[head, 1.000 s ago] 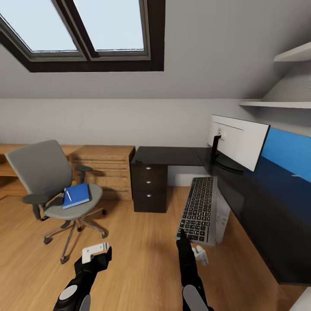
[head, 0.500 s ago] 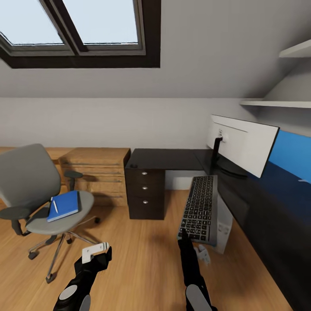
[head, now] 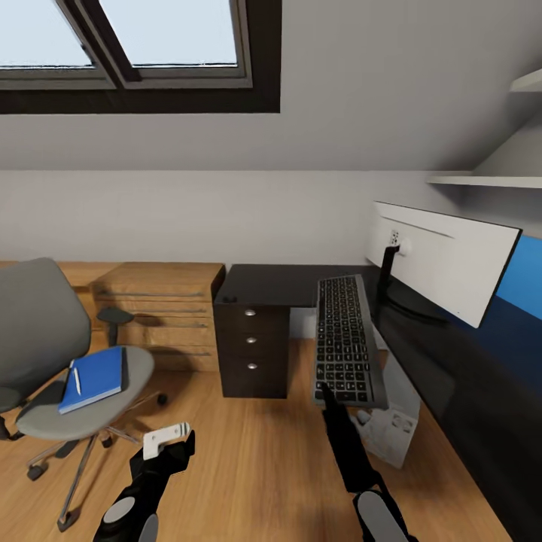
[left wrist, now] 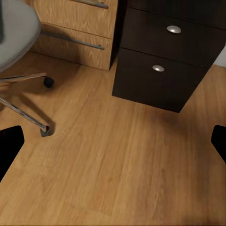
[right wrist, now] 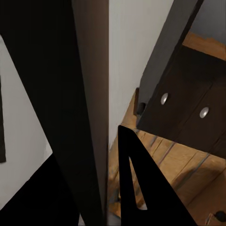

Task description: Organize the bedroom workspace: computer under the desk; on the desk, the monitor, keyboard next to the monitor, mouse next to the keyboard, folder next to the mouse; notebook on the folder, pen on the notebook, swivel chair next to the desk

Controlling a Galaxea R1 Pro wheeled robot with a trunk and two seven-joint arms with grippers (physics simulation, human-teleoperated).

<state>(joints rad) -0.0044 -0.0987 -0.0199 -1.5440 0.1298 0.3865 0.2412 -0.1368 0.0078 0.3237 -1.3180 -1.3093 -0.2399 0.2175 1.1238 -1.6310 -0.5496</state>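
Both arms are matte black with smooth, rounded casings. The left arm (head: 139, 489) thickens toward its lower end, where a pale grey round cap sits set into the black shell. Near its tip it carries a small white block with a couple of dark dots on its face, mounted on top just behind the left gripper (head: 169, 446). The right arm (head: 354, 467) is slimmer, tapering to a narrow black point, and has a similar grey round cap at its lower joint. In the left wrist view two black finger tips (left wrist: 9, 148) show as flat, unmarked dark shapes. In the right wrist view a black finger (right wrist: 134, 181) is a long, tapering wedge.
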